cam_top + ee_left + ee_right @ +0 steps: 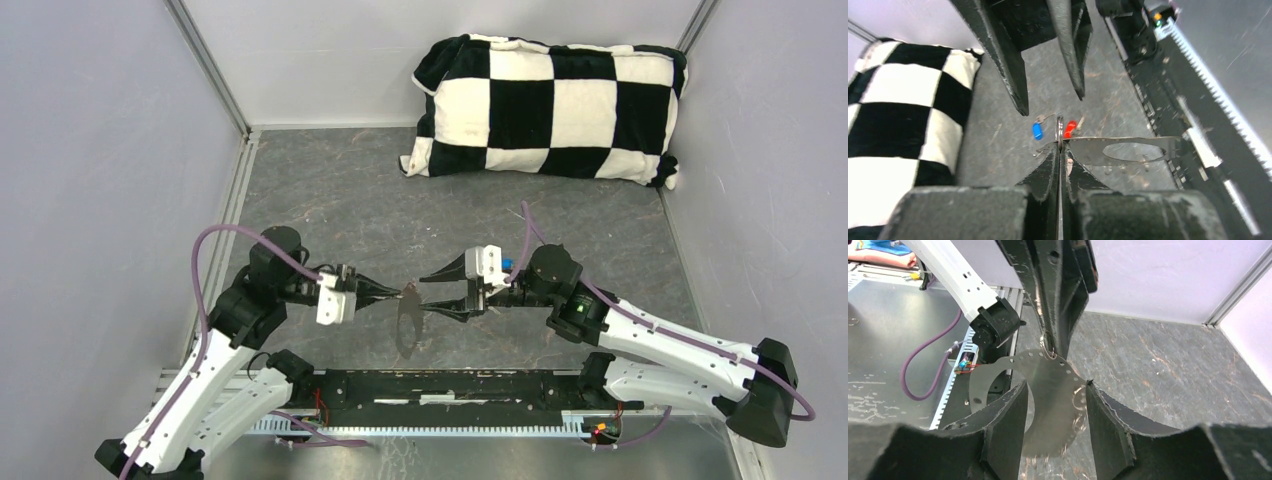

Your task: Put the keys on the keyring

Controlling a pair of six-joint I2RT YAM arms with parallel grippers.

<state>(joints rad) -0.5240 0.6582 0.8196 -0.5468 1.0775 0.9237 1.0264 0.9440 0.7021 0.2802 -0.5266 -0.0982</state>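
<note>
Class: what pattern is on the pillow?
Black-and-white checks; the pillow shows best in top external view.

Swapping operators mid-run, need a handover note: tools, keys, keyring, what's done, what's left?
Left tool: shut on the keyring, holding it up by one edge; the loop hangs free.
Right tool: open, with fingers either side of the hanging keyring, not gripping.
Blue key and red key: apparently lying side by side on the table under the tools, neither on the keyring.
Done: keyring is up and held.
Left: pick up each key and thread both on.
</note>
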